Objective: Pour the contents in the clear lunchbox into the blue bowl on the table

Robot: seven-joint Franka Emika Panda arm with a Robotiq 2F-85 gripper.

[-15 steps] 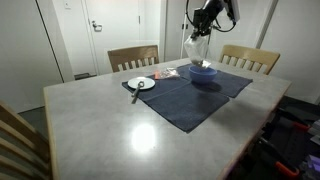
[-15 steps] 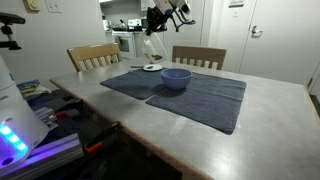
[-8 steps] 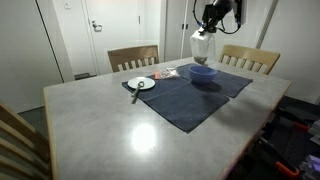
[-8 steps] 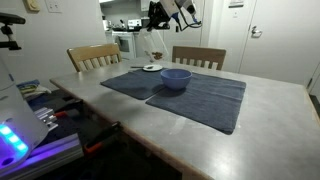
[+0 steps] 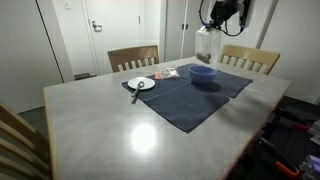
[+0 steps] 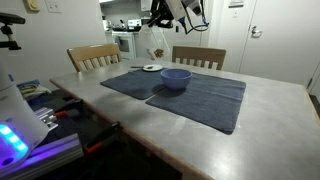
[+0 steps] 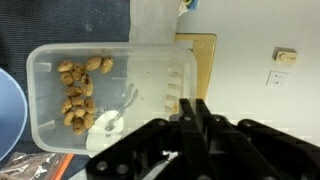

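**Lunchbox held on end above the desk, near the bowl**

The end effector [image 7: 195,113] is clamped on one short edge of the clear lunchbox [image 7: 105,92]; in an exterior view the lunchbox [image 5: 205,43] hangs in the air with its long axis close to vertical, gripped end uppermost, free end pointing down toward the desk [image 5: 120,130]. It is clear of the blue bowl [image 5: 203,72], which sits lower on a dark blue cloth mat [image 5: 185,100]. In the wrist view the box's long axis runs left to right; small brown pieces [image 7: 77,92] lie clustered at the end far from the end effector, and the rim of the blue bowl [image 7: 8,112] shows just beyond that end. In an exterior view the bowl [image 6: 176,77] stands upright, its inside showing plain blue; a white plate [image 5: 141,84] rests near the mat's edge, well apart from the bowl.
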